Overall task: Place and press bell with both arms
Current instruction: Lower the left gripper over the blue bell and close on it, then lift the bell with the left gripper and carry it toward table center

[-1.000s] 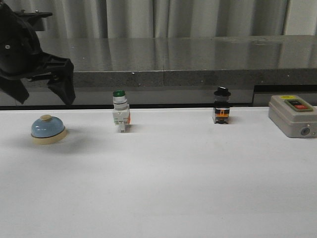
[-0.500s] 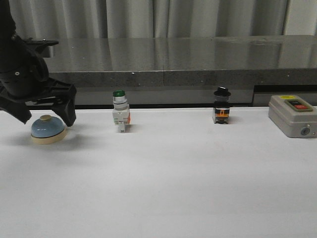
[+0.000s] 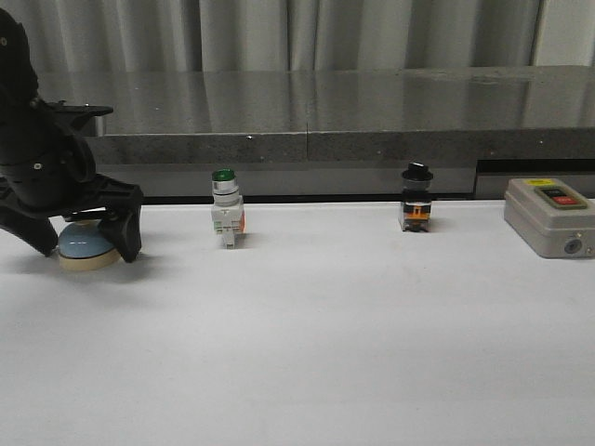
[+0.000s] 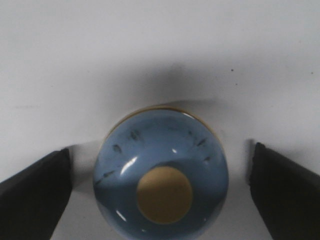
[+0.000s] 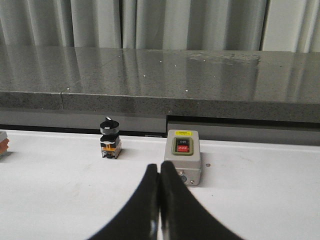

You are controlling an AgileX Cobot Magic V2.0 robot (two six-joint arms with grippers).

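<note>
The light-blue bell (image 3: pixel 85 246) with a cream base sits on the white table at the far left. My left gripper (image 3: pixel 84 243) is lowered over it, open, one finger on each side. In the left wrist view the bell (image 4: pixel 161 175) with its cream button fills the gap between the two black fingers (image 4: pixel 32 192), with white table showing on both sides. My right gripper (image 5: pixel 160 172) is shut and empty; it shows only in the right wrist view.
A green-capped white pushbutton (image 3: pixel 226 208) stands right of the bell. A black-knobbed switch (image 3: pixel 416 197) stands mid-right. A grey box with a red button (image 3: pixel 548 216) sits at the far right and shows beyond the right fingers (image 5: pixel 183 162). A dark stone ledge (image 3: pixel 316 121) runs behind.
My left arm has come down from above the table's far left until its open fingers straddle the bell. The bell has not moved.
</note>
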